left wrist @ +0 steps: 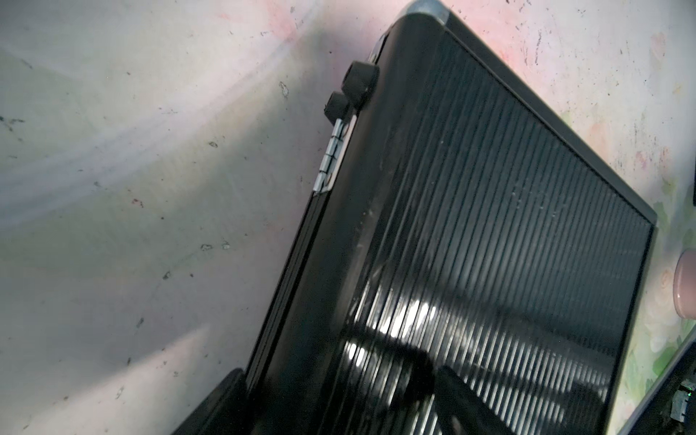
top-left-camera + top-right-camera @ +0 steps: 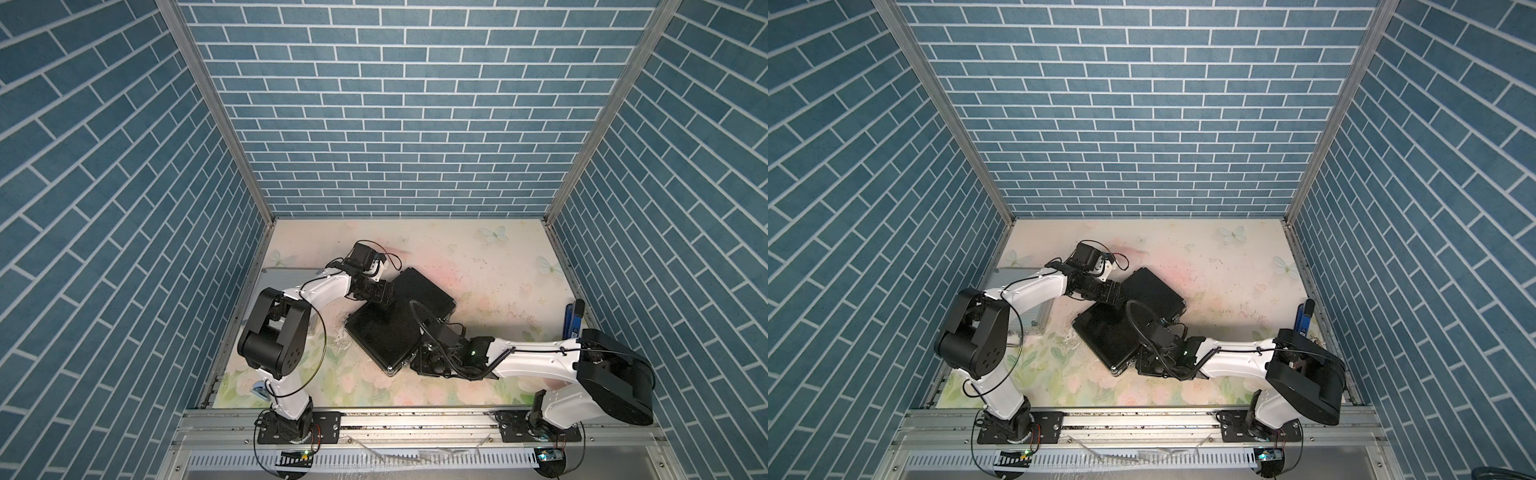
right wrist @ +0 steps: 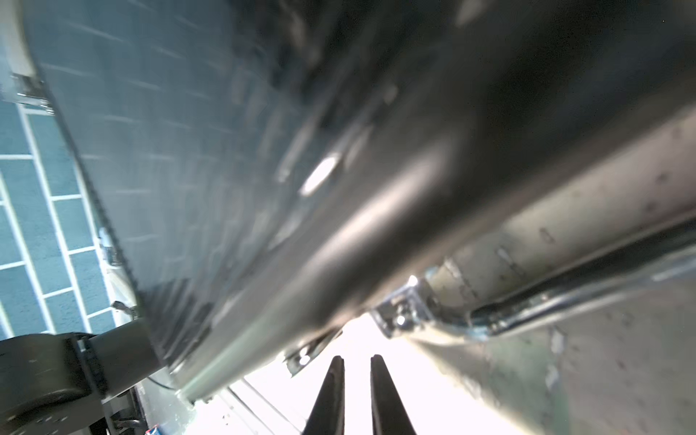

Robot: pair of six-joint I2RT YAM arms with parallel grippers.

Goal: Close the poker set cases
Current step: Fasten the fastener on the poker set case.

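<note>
Top views show the larger black ribbed poker case [image 2: 399, 332] [image 2: 1121, 328] lying flat and set diagonally near the middle of the pale floral-printed table [image 2: 478, 257], one ribbed face up. Whether it is latched cannot be told.

The smaller silver ribbed aluminium case [image 2: 1021, 291] lies at the table's left edge, ribbed face up, mostly hidden under the left arm.

The left gripper [image 1: 331, 369] sits over the black case's far-left side. In the left wrist view its fingers [image 1: 452, 391] stand wide apart, one over the ribbed face and the other just beyond the side that carries the small metal hinge [image 1: 331, 154] and two black rubber feet [image 1: 361, 75]. Whether they press on the case cannot be told.

The right gripper [image 3: 357, 361] [image 2: 419, 361] is low at the case's near-right side, close to the near corner. In the right wrist view its fingers are almost together, only a thin slit between them and nothing in it, just beside the chrome carrying handle [image 3: 565, 305].

Blue pens [image 2: 573, 318] stand at the table's right edge. The rim of a pink cup [image 1: 685, 286] shows in the left wrist view.
</note>
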